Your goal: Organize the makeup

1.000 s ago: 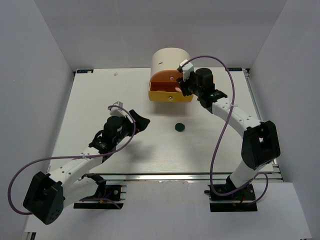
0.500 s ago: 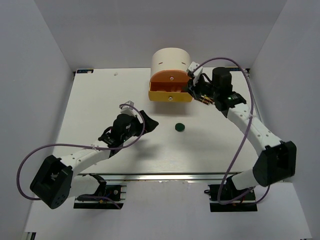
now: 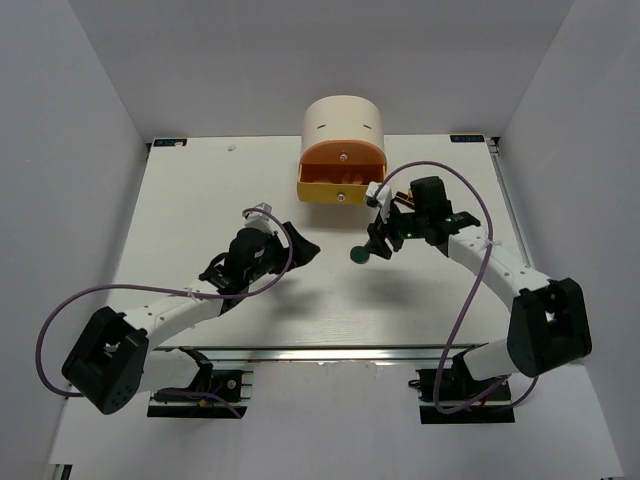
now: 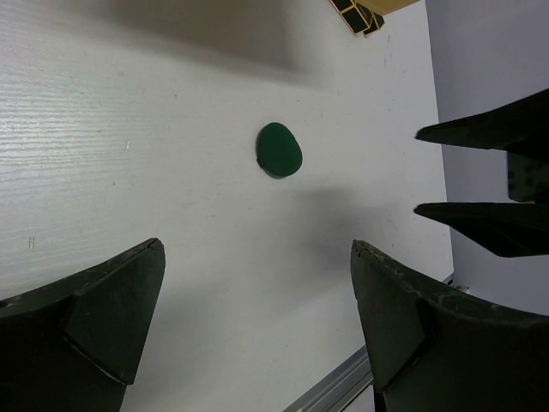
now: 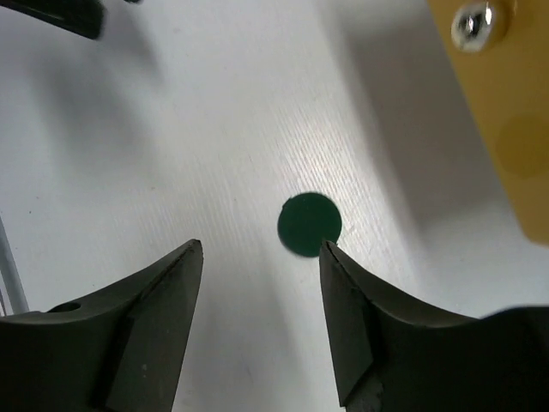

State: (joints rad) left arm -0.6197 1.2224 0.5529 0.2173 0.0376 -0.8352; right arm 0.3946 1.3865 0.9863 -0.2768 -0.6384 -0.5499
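A dark green round disc [image 3: 358, 255] lies on the white table, in front of the cabinet. It also shows in the left wrist view [image 4: 279, 149] and in the right wrist view [image 5: 309, 224]. My right gripper [image 3: 377, 247] is open, just right of the disc and above it; in its own view [image 5: 260, 246] the disc sits just beyond the right fingertip. My left gripper [image 3: 303, 245] is open and empty, left of the disc, with table between them [image 4: 257, 249]. Black and gold makeup also shows on the table, right of the cabinet.
A cream cylindrical cabinet [image 3: 340, 122] stands at the back centre with its yellow [image 3: 338, 192] drawer pulled open. The yellow drawer front shows in the right wrist view [image 5: 506, 112]. White walls close in the table on three sides.
My right gripper has left the drawer area and come down and drawn back to the green disc. My left gripper has reached forward and right toward the disc, then held still.
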